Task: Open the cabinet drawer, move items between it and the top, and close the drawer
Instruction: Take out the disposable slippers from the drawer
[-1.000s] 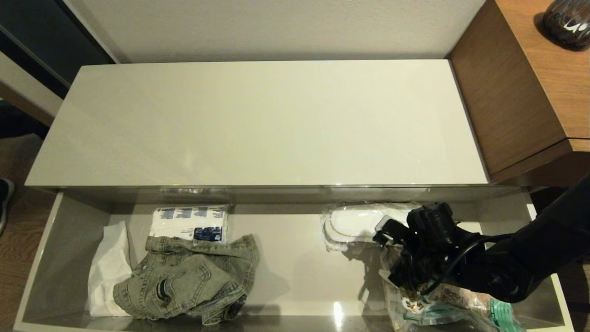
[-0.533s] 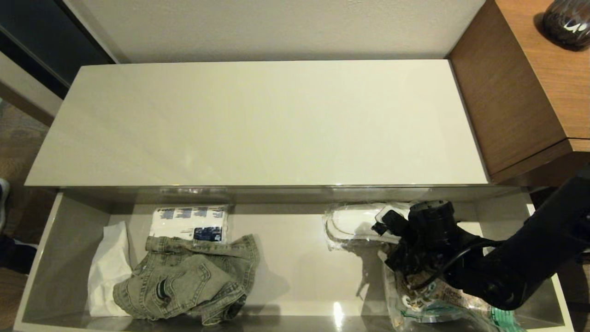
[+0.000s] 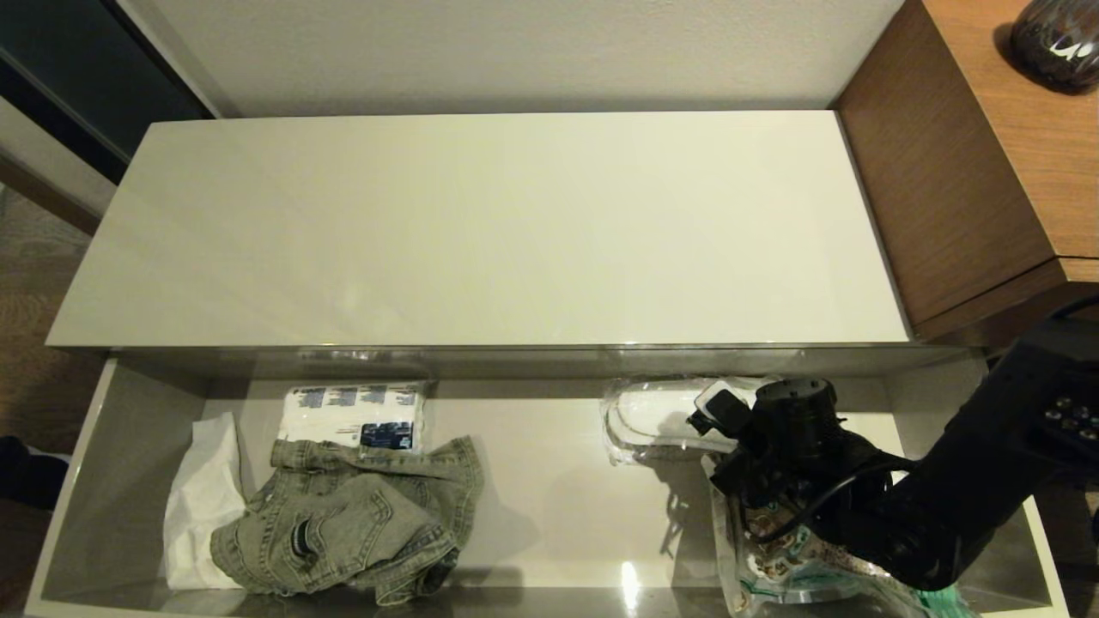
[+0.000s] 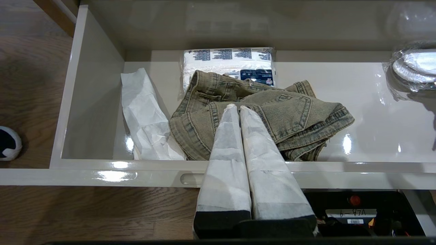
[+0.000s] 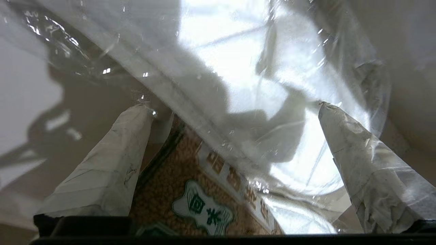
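Observation:
The cabinet drawer (image 3: 73,481) stands pulled out below the top (image 3: 481,223), which is bare. Inside on the left lie the crumpled olive-grey denim shorts (image 3: 361,515). The clear pack of white slippers (image 3: 657,416) lies toward the back on the right. My right gripper (image 5: 233,107) is open and points down into the drawer, its fingers spread wide over the edge of the slippers pack (image 5: 238,68) where it overlaps the snack bag. My left gripper (image 4: 236,107) is shut and empty. It hangs just outside the drawer's front rim (image 4: 102,170), pointing at the shorts (image 4: 289,112).
A brown-green snack bag (image 3: 798,558) lies under my right wrist at the drawer's front right. A white-and-blue tissue pack (image 3: 356,416) and crumpled white paper (image 3: 202,498) sit beside the shorts. The taller wood-grain desk (image 3: 987,172) borders the cabinet's right end.
My right gripper has shifted slightly left and toward the back of the drawer, off the snack bag and onto the slippers pack. The left arm and the items have not moved.

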{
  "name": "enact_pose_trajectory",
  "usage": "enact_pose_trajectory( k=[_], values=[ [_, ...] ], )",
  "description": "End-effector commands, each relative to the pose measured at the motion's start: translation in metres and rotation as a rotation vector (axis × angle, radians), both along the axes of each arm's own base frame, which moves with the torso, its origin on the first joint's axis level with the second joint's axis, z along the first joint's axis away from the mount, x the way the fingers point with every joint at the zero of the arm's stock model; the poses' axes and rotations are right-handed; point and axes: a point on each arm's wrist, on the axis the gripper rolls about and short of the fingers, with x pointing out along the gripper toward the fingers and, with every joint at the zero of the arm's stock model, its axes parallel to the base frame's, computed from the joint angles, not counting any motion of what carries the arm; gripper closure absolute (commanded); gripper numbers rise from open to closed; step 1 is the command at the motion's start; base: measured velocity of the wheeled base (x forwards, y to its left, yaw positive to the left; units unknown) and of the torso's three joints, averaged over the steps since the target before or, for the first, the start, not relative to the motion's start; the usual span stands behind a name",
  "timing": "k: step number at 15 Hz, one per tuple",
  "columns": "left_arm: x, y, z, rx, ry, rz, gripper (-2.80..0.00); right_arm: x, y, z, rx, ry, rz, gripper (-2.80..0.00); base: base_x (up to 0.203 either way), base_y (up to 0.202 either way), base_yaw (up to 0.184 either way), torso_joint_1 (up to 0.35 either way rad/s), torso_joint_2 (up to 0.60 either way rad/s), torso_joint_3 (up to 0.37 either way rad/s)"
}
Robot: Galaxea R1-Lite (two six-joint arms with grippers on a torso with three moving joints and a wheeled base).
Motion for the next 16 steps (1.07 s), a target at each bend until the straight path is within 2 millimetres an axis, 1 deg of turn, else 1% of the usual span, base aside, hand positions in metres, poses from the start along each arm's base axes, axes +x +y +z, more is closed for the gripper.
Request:
enact_pose_trajectory(
  k=[1, 3, 7, 8, 10, 12, 16],
  values=[
    [0.000, 0.000, 0.000, -0.001, 0.001, 0.001, 0.00, -0.003, 0.003, -0.001, -0.004, -0.007, 0.008, -2.80, 0.000, 0.000, 0.000, 0.000, 0.00, 0.000],
    [0.000, 0.000, 0.000, -0.001, 0.001, 0.001, 0.00, -0.007, 0.007, 0.001, -0.006, -0.012, 0.019, -2.80, 0.000, 0.000, 0.000, 0.000, 0.00, 0.000],
    [0.000, 0.000, 0.000, -0.001, 0.001, 0.001, 0.00, -0.007, 0.008, 0.001, -0.004, -0.013, 0.019, -2.80, 0.000, 0.000, 0.000, 0.000, 0.00, 0.000],
    [0.000, 0.000, 0.000, -0.001, 0.001, 0.001, 0.00, -0.005, 0.009, 0.000, -0.003, -0.017, 0.016, -2.80, 0.000, 0.000, 0.000, 0.000, 0.00, 0.000],
    [0.000, 0.000, 0.000, -0.001, 0.001, 0.001, 0.00, 0.007, 0.014, -0.001, 0.011, -0.070, -0.006, -2.80, 0.000, 0.000, 0.000, 0.000, 0.00, 0.000],
    [0.000, 0.000, 0.000, -0.001, 0.001, 0.001, 0.00, 0.008, 0.015, -0.001, 0.012, -0.079, -0.011, -2.80, 0.000, 0.000, 0.000, 0.000, 0.00, 0.000],
    [0.000, 0.000, 0.000, -0.001, 0.001, 0.001, 0.00, 0.014, 0.017, -0.018, 0.008, -0.084, -0.020, -2.80, 0.000, 0.000, 0.000, 0.000, 0.00, 0.000]
  ],
)
